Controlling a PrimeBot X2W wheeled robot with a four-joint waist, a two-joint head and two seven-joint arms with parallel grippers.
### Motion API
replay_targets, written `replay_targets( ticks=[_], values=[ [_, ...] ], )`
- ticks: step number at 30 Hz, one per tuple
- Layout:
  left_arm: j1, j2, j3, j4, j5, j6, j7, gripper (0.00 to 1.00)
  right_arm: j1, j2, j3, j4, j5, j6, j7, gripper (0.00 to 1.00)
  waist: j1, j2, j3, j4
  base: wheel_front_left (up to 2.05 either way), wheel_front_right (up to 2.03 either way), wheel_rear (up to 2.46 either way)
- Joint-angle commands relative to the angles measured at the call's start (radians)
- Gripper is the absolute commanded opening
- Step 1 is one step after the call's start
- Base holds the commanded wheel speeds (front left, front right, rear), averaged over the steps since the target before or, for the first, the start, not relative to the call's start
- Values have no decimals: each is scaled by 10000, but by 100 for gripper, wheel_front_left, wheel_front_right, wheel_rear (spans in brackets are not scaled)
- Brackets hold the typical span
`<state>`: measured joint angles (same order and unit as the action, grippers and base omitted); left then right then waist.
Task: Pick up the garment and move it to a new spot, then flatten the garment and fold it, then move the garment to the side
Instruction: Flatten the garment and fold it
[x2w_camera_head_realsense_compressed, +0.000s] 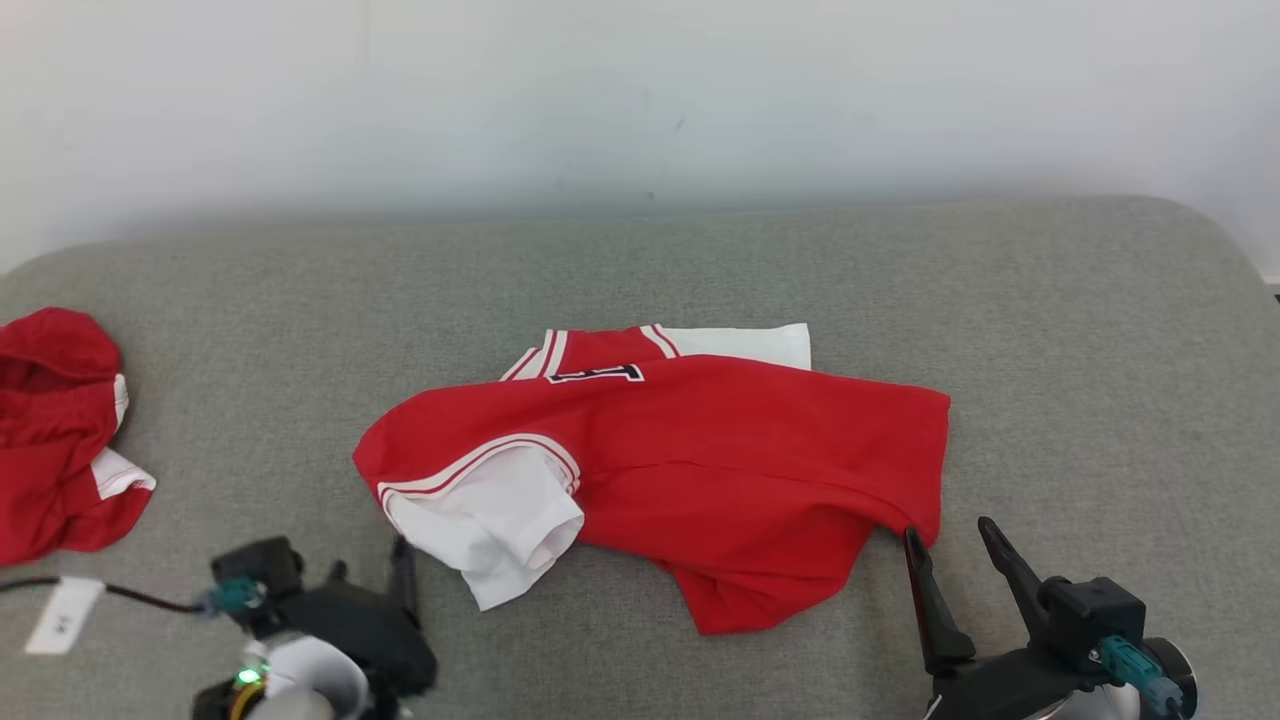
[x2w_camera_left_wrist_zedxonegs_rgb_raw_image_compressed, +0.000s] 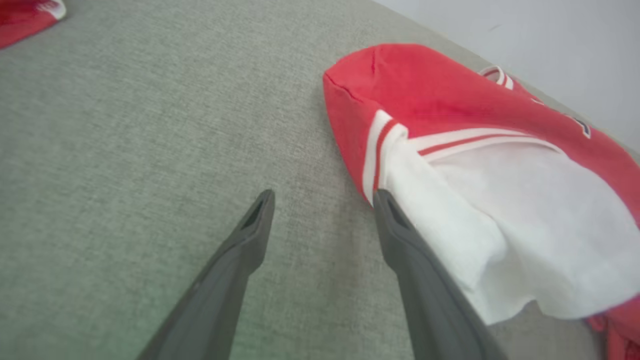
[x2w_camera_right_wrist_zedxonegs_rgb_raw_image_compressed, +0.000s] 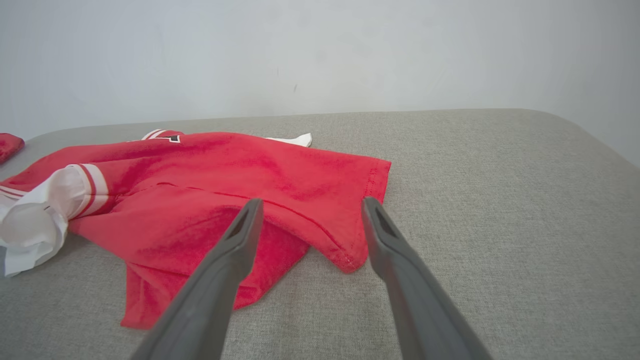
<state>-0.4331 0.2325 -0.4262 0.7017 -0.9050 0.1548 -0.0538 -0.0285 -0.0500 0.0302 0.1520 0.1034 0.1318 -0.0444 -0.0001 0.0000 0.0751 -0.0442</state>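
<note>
Garment (x2w_camera_head_realsense_compressed: 700, 450) lies on grey, possibly cushioned surface (x2w_camera_head_realsense_compressed: 1050, 330) before pale wall (x2w_camera_head_realsense_compressed: 640, 90).

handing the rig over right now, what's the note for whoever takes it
Left gripper: jaws open, empty, beside the white sleeve of the red jersey.
Right gripper: jaws open, empty, at the jersey's near right hem corner.
Jersey: mid-cushion, doubled over but rumpled, lower hem bunched. A second red garment lies far left.
Done: seemingly placed.
Left: smooth it, fold it, move it aside.
</note>
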Motion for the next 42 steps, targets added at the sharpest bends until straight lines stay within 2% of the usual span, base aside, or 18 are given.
replay_targets(
  ticks=[1, 5, 13, 20, 28, 30, 31, 33, 34, 36, 42],
  values=[
    [142, -22, -52, -160, 74, -19, -10, 100, 82, -5, -21, -19, -62, -22, -14, 100, 1, 0, 49, 79, 0, 0, 0],
    [917, -250, -583, -1408, 375, 229, -19, 100, 46, -7, -112, -130, -119, -22, 66, 100, 1, 0, 116, 197, 0, 0, 0],
    [1332, -283, -1126, -2298, 815, 672, 195, 100, -69, -7, -155, -111, -183, -22, 70, 100, 1, 0, 198, 68, 0, 0, 0],
    [1384, -71, -1308, -2190, 1020, 1027, 418, 100, -82, -7, -75, -35, -189, -22, 93, 100, 1, 0, 196, -129, 0, 0, 0],
    [1212, -93, -1675, -1956, 1180, 897, 642, 100, -78, -7, -3, 39, -175, -22, 84, 100, 1, 0, 167, -190, 0, 0, 0],
    [1083, -139, -1725, -1861, 1266, 905, 593, 84, -115, -8, 35, 45, -222, -22, 109, 100, 1, 0, 168, -179, 0, 0, 0],
    [1034, -166, -1738, -1810, 1269, 885, 569, 49, -144, -8, 53, 56, -242, -22, 135, 100, 1, 0, 170, -175, 0, 0, 0],
    [981, -198, -1739, -1728, 1302, 833, 478, 35, -240, -8, 15, 131, -304, -22, 257, 100, 1, 0, 178, -175, 0, 0, 0],
    [944, -217, -1733, -1695, 1289, 823, 428, 16, -294, -10, -34, 169, -372, -22, 375, 100, 1, 0, 180, -179, 0, 0, 0],
    [820, -250, -1712, -1594, 1257, 748, 348, 0, -425, -8, -63, 258, -451, -22, 625, 100, 1, 0, 186, -181, 0, 0, 0],
    [601, -422, -1797, -1306, 1171, 474, 276, 0, -881, -11, -402, 622, -563, -22, 1481, 100, 1, 0, 251, -137, 0, 0, 0]
  ],
)
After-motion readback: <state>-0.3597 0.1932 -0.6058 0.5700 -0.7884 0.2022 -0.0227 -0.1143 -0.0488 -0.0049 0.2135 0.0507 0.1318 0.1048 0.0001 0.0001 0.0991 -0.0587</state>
